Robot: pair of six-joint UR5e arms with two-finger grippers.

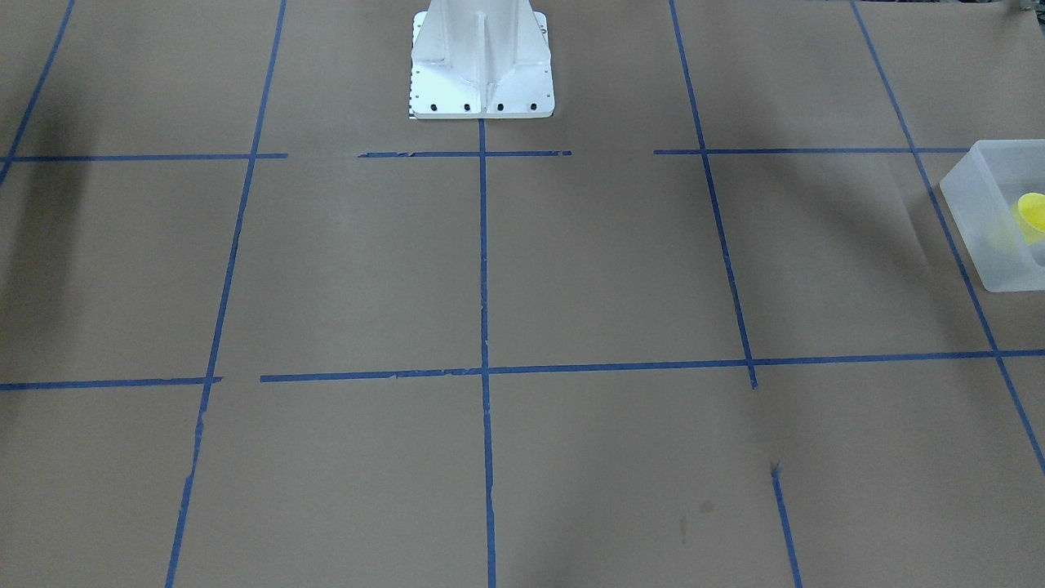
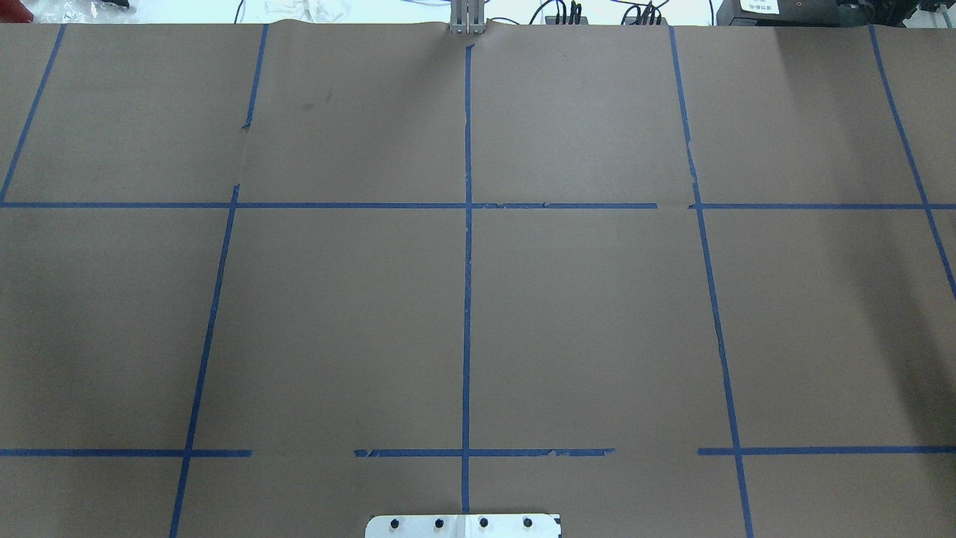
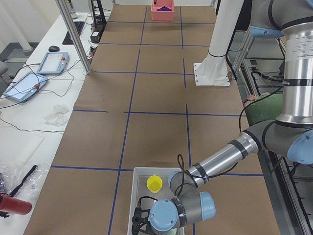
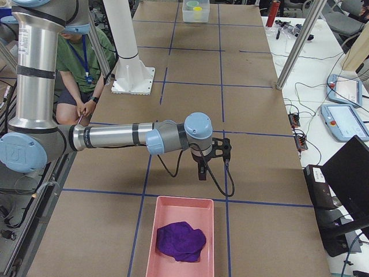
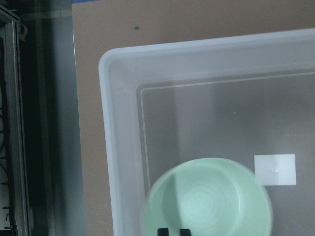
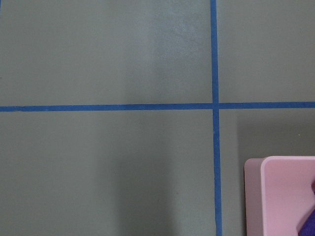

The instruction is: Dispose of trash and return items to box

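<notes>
The frosted white box point(image 5: 123, 147) fills the left wrist view. My left gripper point(image 5: 172, 231) is opening at the near rim of the pale green bowl point(image 5: 211, 201) and lets it go over the box's inside, close to the camera. In the exterior left view the left gripper point(image 3: 139, 220) hangs over the box point(image 3: 139, 172), and the yellow cup point(image 3: 154, 183) stands inside. The front view shows the box point(image 1: 976, 208) and cup point(image 1: 1033, 214) at the right edge. My right gripper point(image 4: 202, 173) hovers over the table; it is open.
A pink tray point(image 4: 173, 210) holding a purple cloth point(image 4: 181, 241) lies just in front of the right gripper; its corner shows in the right wrist view point(image 6: 280, 196). A white label point(image 5: 275, 169) lies on the box's floor. The white robot base point(image 1: 482, 73) stands mid-table.
</notes>
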